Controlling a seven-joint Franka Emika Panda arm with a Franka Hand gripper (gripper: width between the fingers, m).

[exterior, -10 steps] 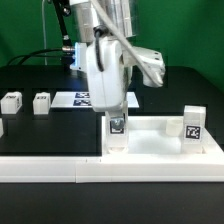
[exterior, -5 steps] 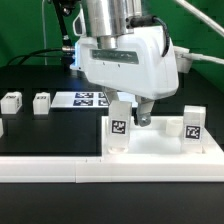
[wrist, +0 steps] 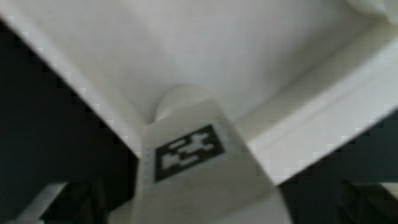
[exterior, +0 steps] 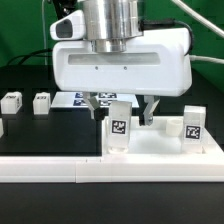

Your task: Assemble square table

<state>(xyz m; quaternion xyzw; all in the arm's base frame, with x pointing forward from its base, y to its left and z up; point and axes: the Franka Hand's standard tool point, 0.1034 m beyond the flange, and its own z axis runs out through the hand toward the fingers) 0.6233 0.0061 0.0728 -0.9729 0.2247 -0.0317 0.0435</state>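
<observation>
The jaws are standing wide open and gripping nothing, straddling a table leg (exterior: pixel 118 127) that is standing upright between them (long axis vertical, tag facing outward) at a corner of the square tabletop (exterior: pixel 160 138); the arm is hanging straight down, directly above it.

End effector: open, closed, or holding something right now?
End effector: open, jaws spread wide on either side of the upright leg block, not clamping it.
</observation>
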